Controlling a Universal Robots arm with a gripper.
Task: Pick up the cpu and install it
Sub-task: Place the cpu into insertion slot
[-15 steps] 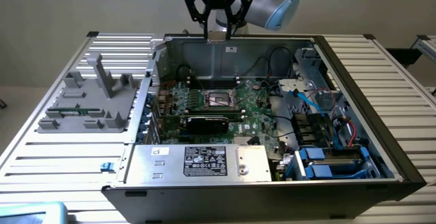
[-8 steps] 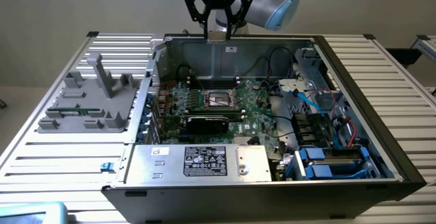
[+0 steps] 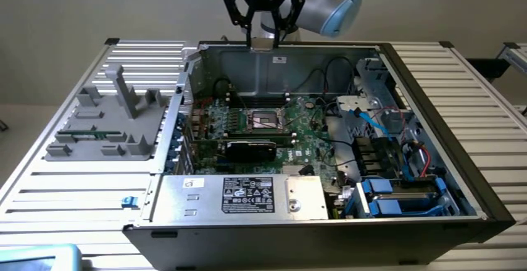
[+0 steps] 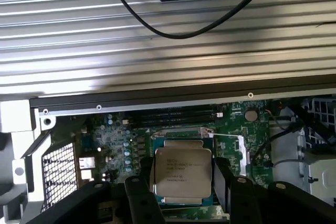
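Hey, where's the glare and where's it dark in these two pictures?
Exterior view: the ribbed table is brightly lit, while the inside of the computer case sits in shade. Wrist view: the table's slats glare white in bands, and the cpu shines pale against the dim motherboard.

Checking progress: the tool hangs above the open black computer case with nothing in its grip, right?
No. The tool hangs above the open black computer case, but the wrist view shows the flat square silver-topped cpu held in its grip.
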